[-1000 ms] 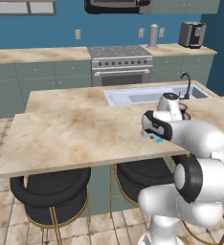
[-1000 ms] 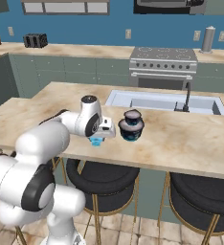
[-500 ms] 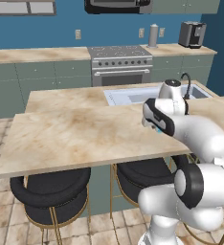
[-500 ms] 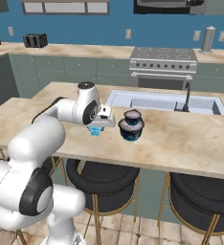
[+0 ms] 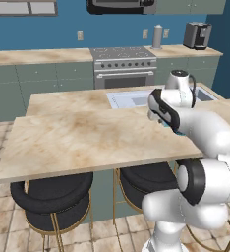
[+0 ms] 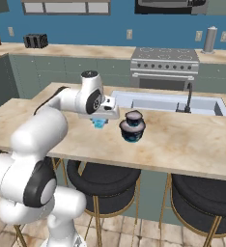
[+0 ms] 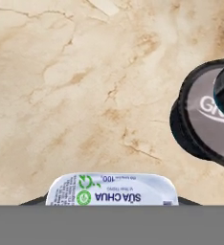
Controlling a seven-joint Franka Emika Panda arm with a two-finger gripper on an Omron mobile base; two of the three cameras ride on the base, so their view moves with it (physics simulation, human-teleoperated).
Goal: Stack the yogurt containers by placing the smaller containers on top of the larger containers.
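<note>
Pincer: the pincer [image 6: 100,121] hangs well above the counter [image 6: 182,140], pointing straight down, on the side of the island nearer the stools, and it is clamped on the small cup!
Grip: narrow jaws, one on each side of the smaller container [image 6: 100,123], with the cup's cyan body peeking out below the white hand in the right base view.
Smaller container: in the hand view its whitish printed lid [image 7: 112,190] sits right at the bottom between the finger tips; its base is clear of the counter.
Same cup, other side: in the left base view just a sliver of cyan [image 5: 167,125] shows under the arm's dark wrist, well back from the counter's front edge.
Larger container: the navy tub [image 6: 132,128] stands upright on the counter, just beside the held cup and apart from it, towards the sink side.
Tub top: a dark round lid with a pale grey face [image 7: 213,113], seen from above in the hand view at the right edge.
Sink: the basin [image 6: 158,102] is set into the counter beyond the tub, with a dark tap [image 6: 187,99] at its far right.
Stools: black round seats [image 6: 103,179] are tucked under the near edge.
</note>
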